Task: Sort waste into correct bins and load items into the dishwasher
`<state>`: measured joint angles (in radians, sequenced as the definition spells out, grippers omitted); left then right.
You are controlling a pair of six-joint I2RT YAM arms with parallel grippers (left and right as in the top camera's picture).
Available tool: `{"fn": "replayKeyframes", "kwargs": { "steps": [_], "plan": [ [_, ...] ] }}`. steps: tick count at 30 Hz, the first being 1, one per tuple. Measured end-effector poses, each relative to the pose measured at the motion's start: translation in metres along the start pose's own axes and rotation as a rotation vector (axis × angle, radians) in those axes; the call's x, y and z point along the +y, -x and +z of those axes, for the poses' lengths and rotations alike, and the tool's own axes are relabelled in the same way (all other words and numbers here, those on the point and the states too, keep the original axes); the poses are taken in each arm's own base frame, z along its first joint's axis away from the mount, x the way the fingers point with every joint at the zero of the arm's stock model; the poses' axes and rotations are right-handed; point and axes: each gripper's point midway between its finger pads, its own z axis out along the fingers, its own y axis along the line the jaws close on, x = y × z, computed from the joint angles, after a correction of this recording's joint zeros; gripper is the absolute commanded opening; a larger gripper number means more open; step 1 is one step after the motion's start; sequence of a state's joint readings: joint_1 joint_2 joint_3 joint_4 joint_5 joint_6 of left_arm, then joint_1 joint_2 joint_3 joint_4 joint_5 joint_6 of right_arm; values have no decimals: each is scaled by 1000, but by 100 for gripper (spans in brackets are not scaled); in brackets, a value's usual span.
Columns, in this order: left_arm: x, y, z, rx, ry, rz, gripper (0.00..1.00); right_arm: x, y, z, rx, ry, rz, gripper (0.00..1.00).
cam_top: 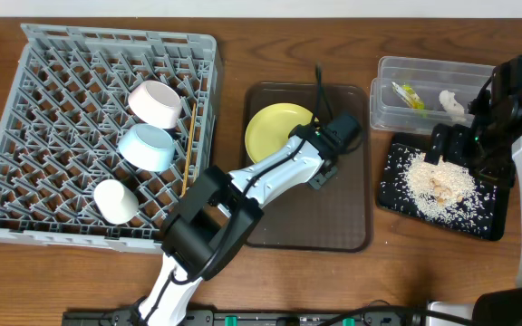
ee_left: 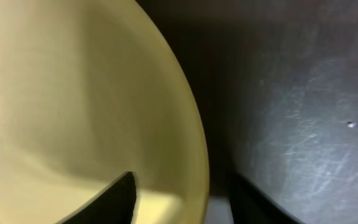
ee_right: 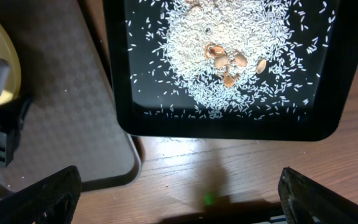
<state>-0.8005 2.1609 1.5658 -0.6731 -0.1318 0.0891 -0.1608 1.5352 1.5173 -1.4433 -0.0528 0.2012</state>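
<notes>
I see left end effector (ee_left: pixel 182 194) fingers apart, straddling the rim of the round pale yellow plate (cam_top: pixel 275 127) on the dark brown serving tray (cam_top: pixel 333 226). Right end effector (ee_right: pixel 179 202) wide apart above the flat black tray (ee_right: pixel 229 129). I can't read the print on the green-and-yellow snack wrapper (cam_top: pixel 408 94).

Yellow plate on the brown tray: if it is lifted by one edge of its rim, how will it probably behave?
The yellow plate looks smooth and glossy, so it may slip in a pinch. It seems rigid and thin, probably light. Held at one edge, it would likely tilt downward.
</notes>
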Motion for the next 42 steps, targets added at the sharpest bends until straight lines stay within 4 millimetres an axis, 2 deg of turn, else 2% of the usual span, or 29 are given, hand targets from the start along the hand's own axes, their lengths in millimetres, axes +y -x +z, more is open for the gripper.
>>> {"fn": "replayKeyframes", "kwargs": {
  "steps": [2, 3, 15, 25, 31, 37, 42],
  "plan": [
    [0, -3, 3, 14, 2, 6, 13, 0, 0, 0, 0, 0, 0, 99],
    [0, -4, 4, 18, 5, 7, 8, 0, 0, 0, 0, 0, 0, 99],
    [3, -5, 4, 27, 71, 41, 7, 0, 0, 0, 0, 0, 0, 99],
    [36, -17, 6, 84, 429, 124, 7, 0, 0, 0, 0, 0, 0, 99],
    [44, -14, -8, 72, 589, 157, 7, 0, 0, 0, 0, 0, 0, 99],
    [49, -21, -18, 98, 632, 163, 7, 0, 0, 0, 0, 0, 0, 99],
    [56, -15, -46, 50, 640, 124, 8, 0, 0, 0, 0, 0, 0, 99]
  ]
}}
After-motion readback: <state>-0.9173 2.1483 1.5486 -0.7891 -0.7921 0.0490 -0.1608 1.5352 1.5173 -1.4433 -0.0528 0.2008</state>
